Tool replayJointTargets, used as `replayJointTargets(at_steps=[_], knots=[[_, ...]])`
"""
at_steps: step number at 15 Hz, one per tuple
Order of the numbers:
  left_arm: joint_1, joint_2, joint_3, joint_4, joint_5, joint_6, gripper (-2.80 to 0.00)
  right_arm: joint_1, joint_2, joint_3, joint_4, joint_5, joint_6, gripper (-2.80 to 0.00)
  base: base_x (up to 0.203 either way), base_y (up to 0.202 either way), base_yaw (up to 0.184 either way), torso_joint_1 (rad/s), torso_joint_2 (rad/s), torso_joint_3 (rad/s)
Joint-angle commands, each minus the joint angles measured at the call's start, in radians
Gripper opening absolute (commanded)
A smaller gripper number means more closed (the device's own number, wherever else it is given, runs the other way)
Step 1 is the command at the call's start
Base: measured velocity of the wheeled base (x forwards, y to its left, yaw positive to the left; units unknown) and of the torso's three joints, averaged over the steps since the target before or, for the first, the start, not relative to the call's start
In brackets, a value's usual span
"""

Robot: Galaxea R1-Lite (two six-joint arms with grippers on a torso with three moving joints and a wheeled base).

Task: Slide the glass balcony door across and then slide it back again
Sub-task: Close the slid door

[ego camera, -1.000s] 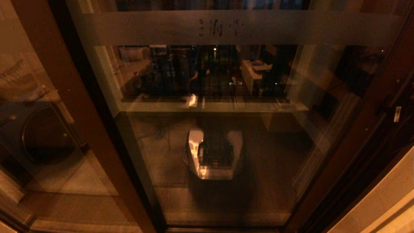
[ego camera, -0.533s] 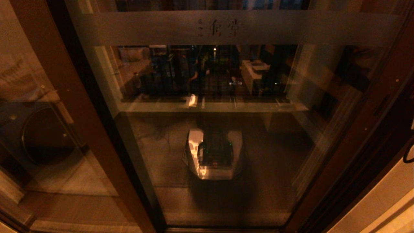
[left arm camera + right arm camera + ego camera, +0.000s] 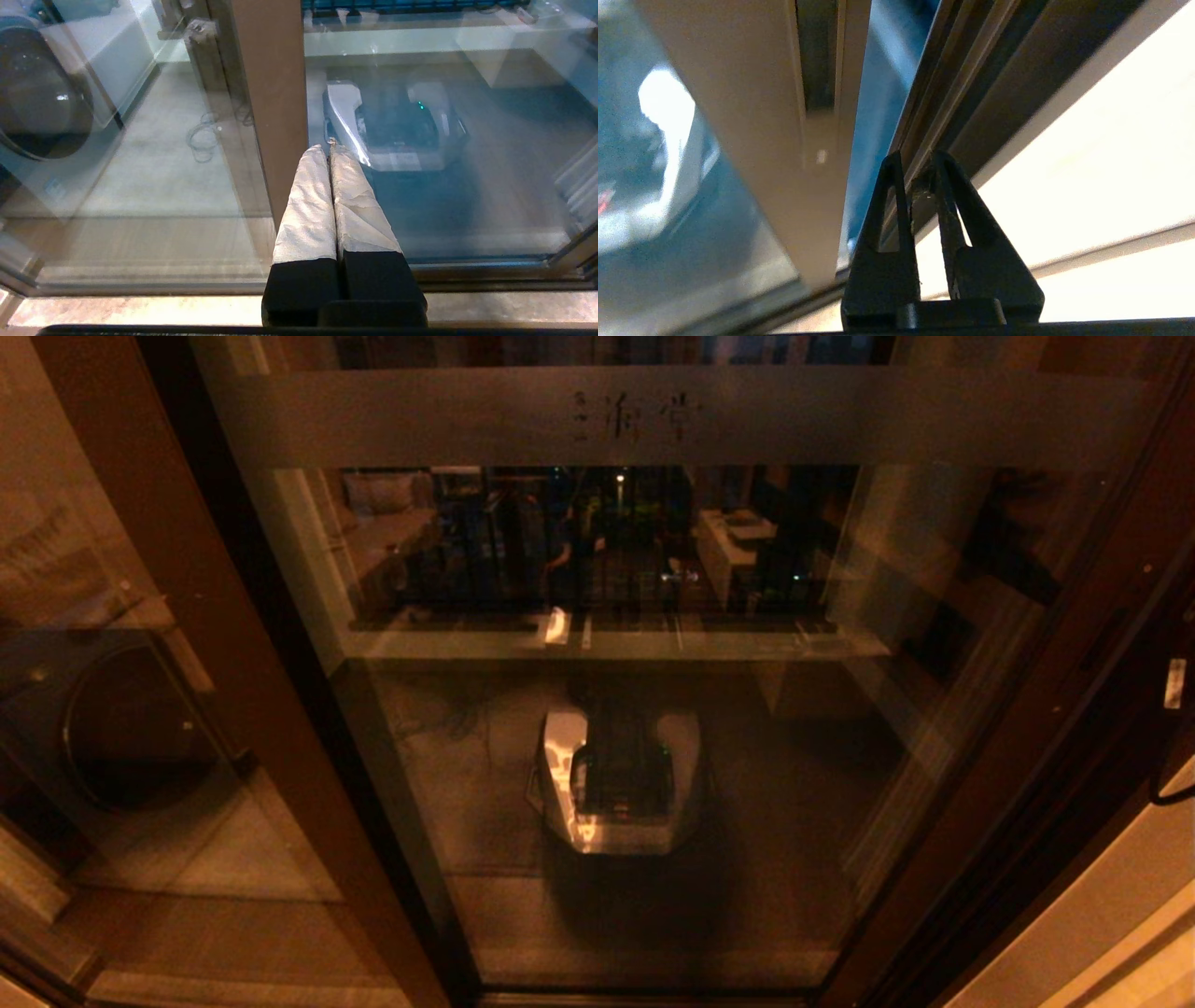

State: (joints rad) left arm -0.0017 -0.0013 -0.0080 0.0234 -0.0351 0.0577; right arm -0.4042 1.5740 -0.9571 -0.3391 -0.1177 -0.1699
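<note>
Off to my right, the right claw (image 3: 915,161) sits nearly clenched, grasping nothing, just beside the glass balcony door (image 3: 752,116). Its upright stile edge lies left of my fingertips, long axis vertical, handle slot (image 3: 816,56) facing me. The left claw (image 3: 330,149) hangs clenched, idle.

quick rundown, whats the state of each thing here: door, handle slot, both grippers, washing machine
glass balcony door: nearly shut, a thin gap shows at its right frame edge in the right wrist view
handle slot: empty, nothing in it
right gripper: fingers nearly together, holding nothing, beside the door's edge, apart from it
left gripper: shut, empty, parked before the glass
washing machine: round door closed
</note>
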Motion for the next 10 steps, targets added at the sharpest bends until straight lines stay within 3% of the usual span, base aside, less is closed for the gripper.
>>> replayJointTargets(at_steps=[1, 5, 10], knots=[[0.000, 0.001, 0.000, 0.000, 0.000, 0.001, -2.80, 0.031, 0.023, -0.036, -0.003, -0.047, 0.006, -2.80, 0.000, 0.000, 0.000, 0.000, 0.00, 0.000], [0.000, 0.001, 0.000, 0.001, 0.000, 0.001, -2.80, 0.095, 0.045, -0.049, -0.003, -0.114, 0.028, -2.80, 0.000, 0.000, 0.000, 0.000, 0.00, 0.000], [0.000, 0.001, 0.000, 0.000, 0.000, 0.001, -2.80, 0.102, 0.116, -0.090, -0.008, -0.127, 0.047, -2.80, 0.000, 0.000, 0.000, 0.000, 0.00, 0.000]])
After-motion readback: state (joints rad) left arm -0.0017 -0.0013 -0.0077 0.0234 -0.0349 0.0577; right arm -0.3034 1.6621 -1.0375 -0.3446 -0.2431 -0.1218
